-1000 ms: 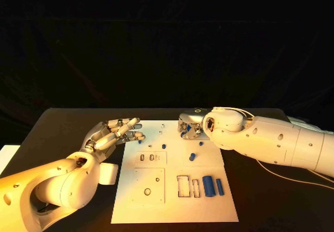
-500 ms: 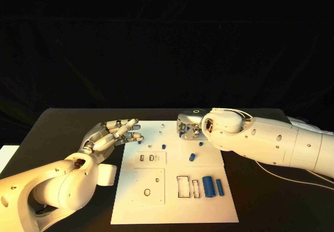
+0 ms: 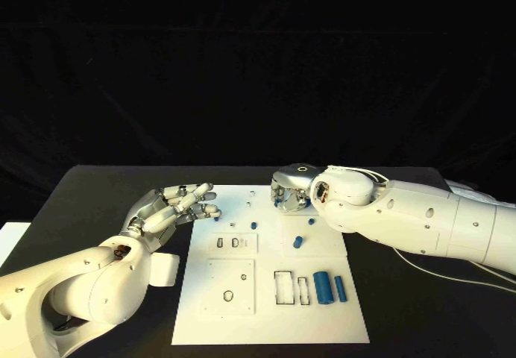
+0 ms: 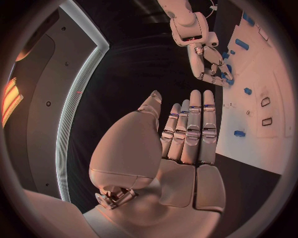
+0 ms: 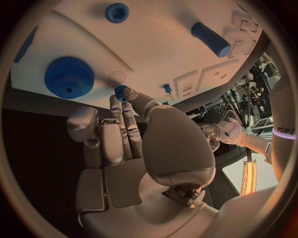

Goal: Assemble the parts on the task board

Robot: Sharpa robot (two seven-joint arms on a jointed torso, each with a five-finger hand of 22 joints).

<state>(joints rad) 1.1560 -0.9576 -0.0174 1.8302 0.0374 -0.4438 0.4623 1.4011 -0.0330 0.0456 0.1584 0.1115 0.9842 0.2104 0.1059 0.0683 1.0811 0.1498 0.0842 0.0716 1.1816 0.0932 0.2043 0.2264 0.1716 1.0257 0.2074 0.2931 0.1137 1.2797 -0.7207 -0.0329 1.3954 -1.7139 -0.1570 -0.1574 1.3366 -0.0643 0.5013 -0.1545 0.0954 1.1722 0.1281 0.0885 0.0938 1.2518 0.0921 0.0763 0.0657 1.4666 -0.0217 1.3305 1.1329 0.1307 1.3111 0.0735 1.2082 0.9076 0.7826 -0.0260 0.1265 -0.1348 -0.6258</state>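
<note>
Task board (image 3: 269,298), 1 white plate, lay flat mid black surface (image 3: 97,194) btwn the 2 arms. Blue parts countable in head view: 2 long cylinders side by side near the board's right edge, bigger one (image 3: 321,286) next to slimmer one (image 3: 340,288); 1 short peg (image 3: 297,242) mid-board; 1 small peg (image 3: 253,224) further up; 1 small piece (image 3: 312,221) just under the right wrist. Right wrist view added 1 toothed gear (image 5: 68,77), 1 round cap piece (image 5: 116,12), 1 long cylinder (image 5: 210,39) and 1 tiny peg (image 5: 167,89) on the board. Left hand (image 3: 175,209) hovered at the board's left edge near the far corner, fingers straight, side by side, thumb apart, holding nothing; 1 small blue bit (image 3: 216,219) sat just off its fingertips. Right hand (image 3: 292,192) was over the board's far edge, fingers curled down, fingertip (image 5: 122,94) touching a small blue part (image 5: 119,89); couldn't tell if it was actually pinched. Hands well apart.
</note>
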